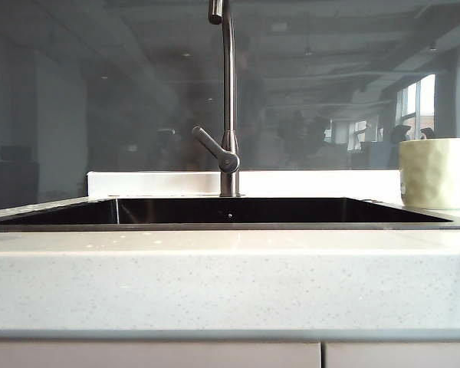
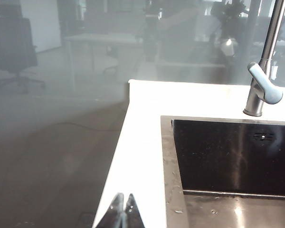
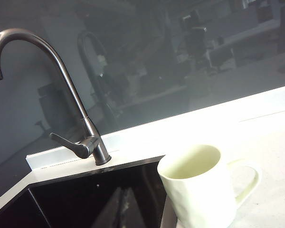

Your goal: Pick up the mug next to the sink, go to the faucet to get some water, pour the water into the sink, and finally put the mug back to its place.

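Observation:
The pale cream-green mug (image 1: 437, 173) stands upright on the counter at the sink's right end, empty in the right wrist view (image 3: 199, 190), with its handle turned away from the basin. The faucet (image 1: 228, 100) rises behind the middle of the dark sink (image 1: 230, 227). Neither gripper shows in the exterior view. My right gripper (image 3: 125, 194) is shut and empty over the sink (image 3: 85, 190), beside the mug and apart from it, facing the faucet (image 3: 80, 118). My left gripper (image 2: 123, 204) is shut and empty above the white counter beside the sink's rim (image 2: 167, 156), away from the faucet (image 2: 261, 90).
A speckled white countertop (image 1: 230, 284) runs along the front, with cabinet doors (image 1: 153, 355) below. A dark reflective glass wall (image 1: 100, 100) stands behind a low white ledge (image 1: 153, 184). Water droplets lie on the sink's metal rim (image 2: 175, 209).

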Available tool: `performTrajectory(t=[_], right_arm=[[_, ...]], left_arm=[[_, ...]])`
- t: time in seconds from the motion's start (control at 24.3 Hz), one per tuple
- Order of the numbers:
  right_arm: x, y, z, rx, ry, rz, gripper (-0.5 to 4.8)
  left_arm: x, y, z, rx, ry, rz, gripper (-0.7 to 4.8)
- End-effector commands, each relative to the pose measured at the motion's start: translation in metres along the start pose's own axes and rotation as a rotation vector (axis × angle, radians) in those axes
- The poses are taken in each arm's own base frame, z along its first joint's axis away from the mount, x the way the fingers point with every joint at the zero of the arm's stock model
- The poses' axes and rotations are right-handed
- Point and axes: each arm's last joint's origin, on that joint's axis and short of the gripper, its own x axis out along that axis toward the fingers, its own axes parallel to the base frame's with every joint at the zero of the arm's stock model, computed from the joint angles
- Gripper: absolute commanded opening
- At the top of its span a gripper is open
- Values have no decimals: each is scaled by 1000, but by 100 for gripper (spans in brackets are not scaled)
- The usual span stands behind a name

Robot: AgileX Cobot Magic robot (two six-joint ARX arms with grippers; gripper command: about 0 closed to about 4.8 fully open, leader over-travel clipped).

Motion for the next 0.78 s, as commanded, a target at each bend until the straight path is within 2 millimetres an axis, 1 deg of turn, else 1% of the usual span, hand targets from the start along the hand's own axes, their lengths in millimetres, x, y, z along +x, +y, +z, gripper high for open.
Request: performTrajectory(t=[0.04,0.29,0.45,0.62,0.78], right_arm=[[0,1,3,-4,-18,7,-5],[0,1,3,-4,-18,7,-5],[0,1,3,-4,-18,7,-5],[0,1,3,-4,-18,7,-5],[0,1,3,-4,-18,7,-5]], left_arm=[[1,0,-4,-13,-50,2,-3],[2,1,-7,76,-19,19,-3],[2,0,-7,76,-26,14,-3],[1,-2,-5,76,-48,-76,-4],[1,-1,-4,79,-55,-66,-4]])
